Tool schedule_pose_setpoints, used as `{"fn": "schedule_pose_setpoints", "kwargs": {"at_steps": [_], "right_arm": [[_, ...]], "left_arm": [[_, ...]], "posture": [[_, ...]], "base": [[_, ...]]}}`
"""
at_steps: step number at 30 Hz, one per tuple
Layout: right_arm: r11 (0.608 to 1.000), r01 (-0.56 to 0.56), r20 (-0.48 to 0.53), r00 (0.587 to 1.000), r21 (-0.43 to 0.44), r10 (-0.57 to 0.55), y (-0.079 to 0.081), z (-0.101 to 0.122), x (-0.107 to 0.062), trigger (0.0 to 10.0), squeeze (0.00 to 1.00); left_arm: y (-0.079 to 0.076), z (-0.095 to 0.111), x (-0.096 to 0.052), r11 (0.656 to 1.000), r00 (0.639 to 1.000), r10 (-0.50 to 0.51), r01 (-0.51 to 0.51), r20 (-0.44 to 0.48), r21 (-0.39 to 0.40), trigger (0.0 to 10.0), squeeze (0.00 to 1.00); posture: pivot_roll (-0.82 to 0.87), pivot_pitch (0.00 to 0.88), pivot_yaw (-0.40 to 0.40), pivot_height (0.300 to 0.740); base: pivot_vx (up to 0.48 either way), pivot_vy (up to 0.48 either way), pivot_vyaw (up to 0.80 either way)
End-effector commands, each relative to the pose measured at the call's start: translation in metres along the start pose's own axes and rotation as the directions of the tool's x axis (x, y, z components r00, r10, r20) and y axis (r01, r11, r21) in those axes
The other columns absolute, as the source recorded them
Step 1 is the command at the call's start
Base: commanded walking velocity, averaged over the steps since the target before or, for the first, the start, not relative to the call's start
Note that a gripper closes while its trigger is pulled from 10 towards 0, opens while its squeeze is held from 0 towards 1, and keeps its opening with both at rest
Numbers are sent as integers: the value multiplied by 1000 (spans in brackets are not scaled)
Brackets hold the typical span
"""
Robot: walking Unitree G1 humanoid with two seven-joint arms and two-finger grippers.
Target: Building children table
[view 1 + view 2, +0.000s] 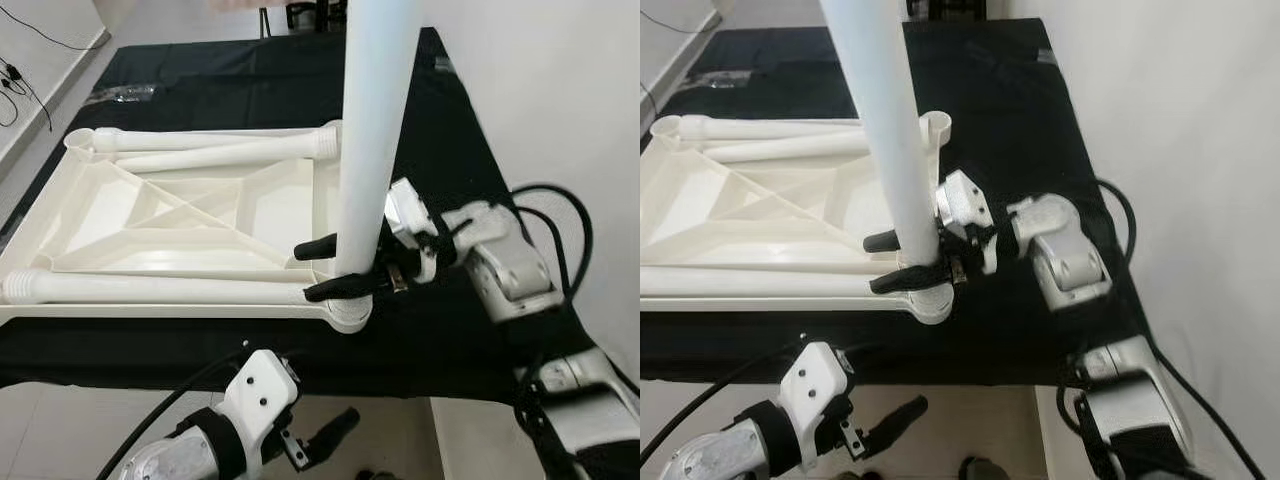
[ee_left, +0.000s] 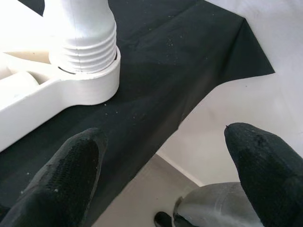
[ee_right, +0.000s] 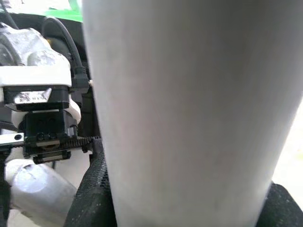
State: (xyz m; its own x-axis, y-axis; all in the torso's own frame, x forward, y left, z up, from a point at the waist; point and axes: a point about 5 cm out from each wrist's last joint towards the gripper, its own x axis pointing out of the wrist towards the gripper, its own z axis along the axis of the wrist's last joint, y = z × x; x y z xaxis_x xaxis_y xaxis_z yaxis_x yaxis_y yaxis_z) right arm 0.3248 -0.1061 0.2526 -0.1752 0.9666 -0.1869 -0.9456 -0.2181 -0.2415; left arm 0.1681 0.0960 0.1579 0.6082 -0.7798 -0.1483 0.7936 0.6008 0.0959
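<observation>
- An upright table leg (image 1: 372, 140) was clasped by the right gripper (image 1: 335, 268) at the near-right corner socket (image 1: 348, 312) of the upturned tabletop (image 1: 160, 225).
- Three legs (image 1: 160, 290) were seen lying loose, apparently unfitted.
- The left gripper (image 2: 165, 175) was held spread, empty, nearby.

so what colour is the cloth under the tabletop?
Black cloth, clearest in the left eye view.

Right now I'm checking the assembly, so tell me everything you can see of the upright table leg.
The upright table leg is a smooth white plastic tube, standing vertical, its threaded end seated in the corner socket of the upturned white tabletop. The right gripper clasps it just above the socket, one black finger on either side. Its top runs out of frame.
</observation>
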Motion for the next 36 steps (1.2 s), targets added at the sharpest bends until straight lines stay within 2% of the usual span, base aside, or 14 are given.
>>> {"fn": "schedule_pose_setpoints", "kwargs": {"at_steps": [1,6,15,21,33,36], "right_arm": [[975,-50,-56,996,216,63,12,-44,9,10000,0],[969,-49,-75,995,244,69,4,-42,7,10000,0],[955,-34,-15,999,293,40,-2,-41,5,10000,0],[949,6,-56,998,317,12,1,-58,0,10000,0],[947,1,-8,1000,322,2,11,-55,-13,10000,0],[954,-11,-42,999,300,25,13,-55,-13,10000,0]], "left_arm": [[-3,-2,-4,1000,1000,-12,12,-24,-5,10000,0],[-5,-1,-6,1000,999,-14,13,-29,-11,10000,0],[-6,0,-6,1000,1000,-12,11,-27,-19,10000,0],[-4,1,-3,1000,1000,-4,4,-22,-24,10000,0],[-1,0,-2,1000,1000,1,-1,-23,-20,10000,0],[1,-2,-1,1000,1000,-3,3,-29,-17,10000,0]], "posture": [[102,311,20,740],[100,321,20,740],[92,330,12,740],[83,326,7,740],[82,318,17,740],[82,315,23,740]], "base": [[0,0,0],[0,0,0],[0,0,0],[0,0,0],[0,0,0],[0,0,0]]}}
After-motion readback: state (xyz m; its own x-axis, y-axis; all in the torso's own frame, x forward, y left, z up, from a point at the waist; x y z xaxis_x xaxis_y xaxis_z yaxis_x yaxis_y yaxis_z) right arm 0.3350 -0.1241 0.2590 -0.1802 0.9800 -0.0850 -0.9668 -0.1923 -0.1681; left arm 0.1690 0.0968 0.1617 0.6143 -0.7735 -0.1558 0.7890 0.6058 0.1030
